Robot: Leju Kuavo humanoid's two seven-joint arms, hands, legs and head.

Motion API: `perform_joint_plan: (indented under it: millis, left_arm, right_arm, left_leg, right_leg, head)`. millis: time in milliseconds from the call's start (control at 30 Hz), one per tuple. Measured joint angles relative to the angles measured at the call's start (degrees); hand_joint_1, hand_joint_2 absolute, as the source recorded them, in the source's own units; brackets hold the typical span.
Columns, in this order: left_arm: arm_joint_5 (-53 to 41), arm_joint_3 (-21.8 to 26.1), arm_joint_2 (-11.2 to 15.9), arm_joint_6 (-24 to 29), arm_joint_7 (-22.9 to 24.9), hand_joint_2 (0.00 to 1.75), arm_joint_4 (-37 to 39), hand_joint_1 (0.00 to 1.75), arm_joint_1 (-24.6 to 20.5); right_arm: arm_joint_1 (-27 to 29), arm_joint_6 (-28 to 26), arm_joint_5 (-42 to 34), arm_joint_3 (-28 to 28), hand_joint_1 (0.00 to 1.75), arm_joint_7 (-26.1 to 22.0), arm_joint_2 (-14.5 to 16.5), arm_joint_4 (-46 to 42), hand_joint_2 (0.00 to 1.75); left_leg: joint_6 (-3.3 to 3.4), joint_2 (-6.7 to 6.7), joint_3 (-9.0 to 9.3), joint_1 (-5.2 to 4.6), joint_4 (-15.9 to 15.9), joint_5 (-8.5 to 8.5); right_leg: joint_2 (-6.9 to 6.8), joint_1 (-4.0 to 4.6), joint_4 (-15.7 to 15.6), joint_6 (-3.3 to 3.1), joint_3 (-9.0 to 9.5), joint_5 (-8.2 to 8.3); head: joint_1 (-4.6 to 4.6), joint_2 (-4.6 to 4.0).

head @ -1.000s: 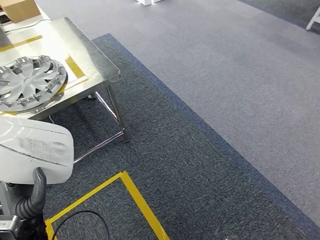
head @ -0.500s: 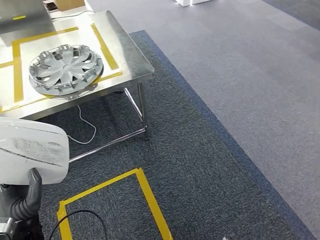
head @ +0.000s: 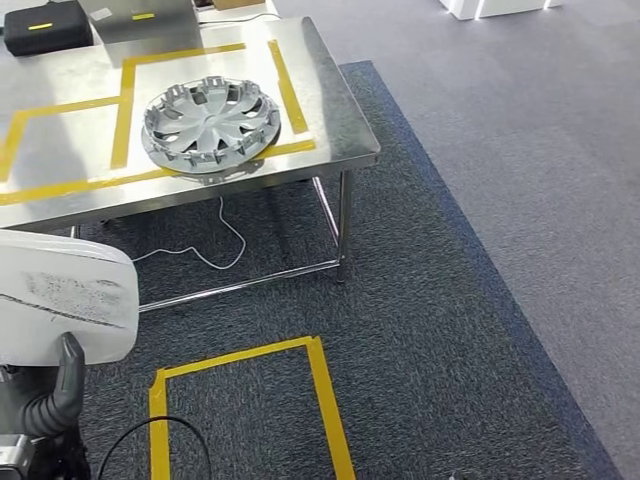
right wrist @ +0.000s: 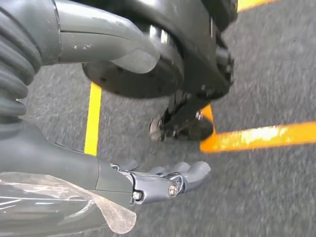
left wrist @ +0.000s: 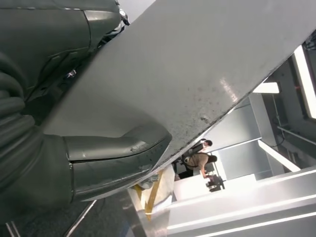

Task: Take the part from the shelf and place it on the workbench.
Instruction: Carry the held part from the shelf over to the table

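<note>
The part is a large white curved panel point(head: 64, 300) with grey scuff marks, at the lower left of the head view. My left hand point(head: 53, 400) grips it from beneath, its dark thumb against the lower edge. The left wrist view shows the panel's pale underside point(left wrist: 193, 64) lying across the thumb point(left wrist: 115, 158). The workbench point(head: 332, 120) is a steel table marked with yellow tape, ahead and to the left. My right hand point(right wrist: 56, 163) hangs over the carpet with thumb and fingers point(right wrist: 168, 180) apart, holding nothing.
A silver wheel cover point(head: 210, 122) lies on the workbench inside a taped square, and a black case point(head: 47, 25) sits at its far edge. A white cable point(head: 219, 250) trails under the table. A yellow taped rectangle point(head: 317, 390) and a black cable point(head: 151, 430) lie on the dark carpet.
The camera has turned, so the workbench and wheel cover now sit further right and show more fully. The panel stays in my left hand's grip.
</note>
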Motion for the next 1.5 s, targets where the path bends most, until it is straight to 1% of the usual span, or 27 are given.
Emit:
perform_joint_plan:
  millis: [67, 133, 200, 233, 267, 300, 367, 433, 500, 567, 633, 700, 733, 767, 800, 867, 933, 1000, 1033, 1100, 1167, 1233, 1267, 1300, 1367, 1433, 1500]
  left_arm:
    - [-0.01, -0.06, 0.03, -0.02, -0.04, 1.75, 0.01, 1.75, -0.29]
    - [-0.01, -0.1, 0.06, -0.02, -0.07, 1.75, 0.01, 1.75, -0.72]
    - [-0.01, -0.13, 0.06, -0.02, -0.07, 1.75, 0.03, 1.75, -0.86]
    - [-0.01, -0.14, 0.07, -0.02, -0.07, 1.75, 0.04, 1.75, -0.85]
    - [-0.01, -0.14, 0.07, -0.02, -0.07, 1.75, 0.05, 1.75, -0.85]
    - [-0.01, -0.15, 0.07, -0.02, -0.07, 1.75, 0.05, 1.75, -0.86]
    - [-0.02, -0.16, 0.07, -0.02, -0.07, 1.75, 0.05, 1.75, -0.95]
    - [-0.01, -0.17, 0.08, -0.02, -0.08, 1.75, 0.05, 1.75, -1.05]
    - [-0.01, -0.18, 0.08, -0.02, -0.09, 1.75, 0.05, 1.75, -1.0]
    - [-0.02, -0.19, 0.06, -0.02, -0.11, 1.75, 0.03, 1.75, -1.03]
    - [-0.02, -0.2, 0.04, -0.03, -0.12, 1.75, 0.02, 1.75, -1.17]
    - [-0.01, -0.2, 0.04, -0.06, -0.11, 1.75, 0.04, 1.75, -1.18]
    - [0.0, -0.2, 0.04, -0.1, -0.11, 1.75, 0.04, 1.75, -1.17]
    - [0.01, -0.21, 0.04, -0.13, -0.11, 1.75, 0.05, 1.75, -1.15]
    - [0.01, -0.22, 0.04, -0.17, -0.11, 1.75, 0.05, 1.75, -1.14]
    - [0.01, -0.25, 0.04, -0.2, -0.11, 1.75, 0.05, 1.75, -1.19]
    - [-0.01, -0.26, 0.06, -0.2, -0.1, 1.75, 0.05, 1.75, -1.26]
    - [-0.02, -0.28, 0.05, -0.17, -0.08, 1.75, 0.05, 1.75, -1.24]
    - [-0.02, -0.3, 0.05, -0.15, -0.08, 1.75, 0.05, 1.75, -1.2]
    - [-0.07, -0.33, 0.12, -0.1, -0.08, 1.75, 0.05, 1.75, -1.34]
    - [-0.17, -0.38, 0.16, -0.05, -0.07, 1.75, 0.08, 1.75, -1.51]
    - [-0.36, -0.42, 0.21, 0.09, -0.07, 1.75, 0.15, 1.75, -1.49]
    - [-0.46, -0.43, 0.27, 0.2, -0.07, 1.75, 0.17, 1.75, -1.47]
    - [-0.54, -0.44, 0.34, 0.33, -0.07, 1.75, 0.19, 1.75, -1.47]
    - [-0.64, -0.46, 0.49, 0.57, -0.07, 1.75, 0.19, 1.75, -1.48]
    - [-0.76, -0.48, 0.58, 0.77, -0.08, 1.75, 0.19, 1.75, -1.48]
    - [-0.86, -0.49, 0.62, 0.87, -0.08, 1.75, 0.19, 1.75, -1.35]
  right_arm:
    - [-0.26, -0.24, -0.38, 0.54, 0.0, -0.14, -0.23, -0.11, 1.75]
    - [-0.27, -0.41, -0.54, 0.93, 0.0, -0.21, -0.43, -0.2, 1.75]
    - [-0.26, -0.49, -0.62, 1.32, 0.0, -0.22, -0.58, -0.21, 1.75]
    - [-0.29, -0.51, -0.63, 1.51, 0.0, -0.22, -0.66, -0.21, 1.75]
    - [-0.33, -0.52, -0.64, 1.64, 0.0, -0.22, -0.72, -0.21, 1.75]
    - [-0.38, -0.52, -0.65, 1.73, 0.0, -0.22, -0.75, -0.23, 1.75]
    - [-0.45, -0.52, -0.65, 1.84, 0.0, -0.22, -0.78, -0.32, 1.75]
    - [-0.47, -0.52, -0.66, 1.95, 0.0, -0.21, -0.79, -0.43, 1.75]
    - [-0.54, -0.52, -0.68, 2.05, 0.0, -0.21, -0.82, -0.52, 1.75]
    - [-0.67, -0.51, -0.67, 2.15, 0.0, -0.25, -0.92, -0.65, 1.75]
    - [-0.7, -0.52, -0.67, 2.19, 0.0, -0.27, -1.03, -0.74, 1.75]
    - [-0.57, -0.66, -0.93, 2.22, 0.0, -0.24, -1.14, -0.76, 1.75]
    - [-0.5, -0.79, -1.25, 2.32, 0.0, -0.24, -1.21, -0.76, 1.75]
    - [-0.47, -0.95, -1.61, 2.46, 0.0, -0.28, -1.27, -0.76, 1.75]
    - [-0.5, -1.13, -1.95, 2.65, 0.0, -0.35, -1.34, -0.76, 1.75]
    - [-0.57, -1.4, -2.28, 3.07, 0.0, -0.49, -1.48, -0.77, 1.75]
    - [-0.62, -1.5, -2.42, 3.42, 0.0, -0.54, -1.59, -0.8, 1.75]
    - [-0.68, -1.56, -2.6, 3.66, 0.0, -0.54, -1.7, -0.85, 1.75]
    - [-0.75, -1.58, -2.69, 3.77, 0.0, -0.55, -1.77, -0.89, 1.75]
    - [-0.83, -1.62, -2.8, 4.02, 0.0, -0.56, -1.87, -0.97, 1.75]
    - [-0.78, -1.72, -2.98, 4.4, 0.0, -0.56, -1.97, -1.0, 1.75]
    - [-0.76, -1.99, -3.72, 4.92, 0.0, -0.69, -2.09, -1.0, 1.75]
    - [-0.87, -2.22, -4.36, 5.27, 0.0, -0.87, -2.16, -1.0, 1.75]
    - [-1.05, -2.46, -5.1, 5.7, 0.0, -1.14, -2.2, -1.0, 1.75]
    - [-1.54, -2.88, -6.47, 6.6, 0.0, -1.73, -2.25, -1.0, 1.75]
    - [-2.13, -3.18, -7.59, 7.44, 0.0, -2.24, -2.39, -1.03, 1.75]
    - [-2.76, -3.53, -8.81, 8.28, 0.0, -2.68, -2.59, -1.11, 1.75]
  left_leg:
    - [-0.64, 2.43, -0.97, -0.06, 2.27, -1.48]
    - [-1.2, 5.47, -3.95, -0.02, 8.88, -4.99]
    - [-1.5, 6.2, -7.02, 0.19, 15.3, -7.32]
    - [-1.53, 6.31, -7.37, 0.25, 15.96, -6.94]
    - [-1.46, 6.48, -6.57, 0.26, 14.33, -5.51]
    - [-1.26, 7.06, -4.8, 0.21, 10.82, -3.39]
    - [-0.47, 10.05, -1.06, -0.37, 3.37, -0.54]
    - [0.29, 11.83, 0.21, -1.0, 0.28, -0.14]
    - [0.82, 10.5, 0.13, -0.98, -0.17, 0.01]
    - [1.45, 9.12, 0.45, -0.57, -0.76, 0.31]
    - [1.89, 7.83, 0.63, -0.28, -1.02, 0.45]
    - [2.06, 6.32, 0.61, -0.26, -0.95, 0.42]
    - [2.08, 5.51, 0.65, -0.26, -0.91, 0.38]
    - [2.04, 4.66, 0.72, -0.23, -0.86, 0.33]
    - [1.93, 3.84, 0.82, -0.17, -0.78, 0.25]
    - [1.47, 2.36, 0.8, -0.09, -0.4, -0.03]
    - [0.77, 1.11, 0.4, -0.01, -0.08, -0.09]
    - [0.1, 0.0, 0.06, 0.19, -0.18, 0.05]
    - [-0.17, 0.36, -0.05, 0.24, 0.02, -0.16]
    - [-0.74, 3.02, -1.37, 0.27, 3.05, -1.88]
    - [-1.26, 5.73, -4.7, 0.38, 10.01, -4.67]
    - [-1.46, 6.26, -7.4, 0.45, 14.96, -5.72]
    - [-1.38, 6.34, -7.39, 0.43, 14.66, -4.83]
    - [-1.18, 6.51, -6.37, 0.37, 12.41, -3.15]
    - [-0.39, 7.77, -2.69, -0.07, 5.26, -0.1]
    - [0.37, 9.0, -0.39, -0.62, 0.99, 0.25]
    - [0.9, 8.83, 0.01, -0.73, 0.22, -0.35]
  right_leg:
    - [-1.3, -0.1, -0.34, -0.68, 0.32, 0.1]
    - [-2.8, -0.04, -0.43, -1.15, 0.57, -0.1]
    - [-4.4, 0.05, -0.42, -1.33, 0.75, -0.36]
    - [-5.19, 0.06, -0.42, -1.32, 0.88, -0.49]
    - [-5.91, 0.07, -0.42, -1.28, 1.09, -0.65]
    - [-6.62, 0.1, -0.42, -1.21, 1.39, -0.85]
    - [-7.81, 0.3, -0.39, -0.82, 1.88, -1.33]
    - [-9.08, 0.54, -0.42, -0.22, 2.2, -1.71]
    - [-10.27, 0.58, -0.67, 0.41, 2.59, -1.99]
    - [-8.37, 0.43, 0.74, 0.99, 2.23, -3.34]
    - [-4.8, 0.28, 6.77, 1.33, -0.58, -6.46]
    - [-3.43, 0.25, 13.88, 1.53, -4.53, -8.76]
    - [-3.27, 0.24, 15.2, 1.58, -5.62, -8.4]
    - [-3.16, 0.2, 14.15, 1.62, -5.63, -6.83]
    - [-2.82, 0.1, 10.97, 1.63, -4.59, -4.39]
    - [-0.49, -0.25, 3.41, 1.6, -1.51, -0.9]
    - [1.26, -0.33, 0.19, 1.25, 0.18, -0.47]
    - [0.45, -0.19, 0.0, 0.51, 0.55, -0.49]
    - [-0.16, -0.21, -0.18, 0.1, 0.7, -0.43]
    - [-1.52, -0.35, -0.62, -0.71, 1.1, -0.43]
    - [-3.02, -0.23, -0.74, -1.18, 1.46, -0.8]
    - [-4.67, -0.09, -0.74, -1.3, 1.9, -1.32]
    - [-5.46, -0.03, -0.74, -1.26, 2.12, -1.65]
    - [-6.1, 0.04, -0.74, -1.15, 2.46, -2.0]
    - [-7.19, 0.21, -0.8, -0.75, 3.23, -2.84]
    - [-8.05, 0.37, -1.01, -0.14, 3.98, -3.47]
    - [-8.48, 0.43, -1.05, 0.63, 4.97, -3.32]
  head:
    - [-0.27, 0.0]
    - [-0.55, 0.0]
    - [-0.56, 0.0]
    - [-0.56, 0.0]
    - [-0.57, 0.0]
    - [-0.57, 0.0]
    - [-0.57, 0.0]
    - [-0.56, 0.0]
    - [-0.57, 0.0]
    - [-0.33, 0.0]
    - [0.07, 0.0]
    - [0.21, 0.0]
    - [0.21, 0.0]
    - [0.21, 0.0]
    - [0.21, 0.0]
    - [0.22, 0.0]
    - [0.23, 0.0]
    - [0.26, 0.0]
    - [0.22, 0.0]
    - [-0.13, 0.0]
    - [-0.46, 0.0]
    - [-0.46, 0.0]
    - [-0.45, 0.0]
    - [-0.44, 0.0]
    - [-0.42, 0.0]
    - [-0.4, 0.0]
    - [-0.4, 0.0]
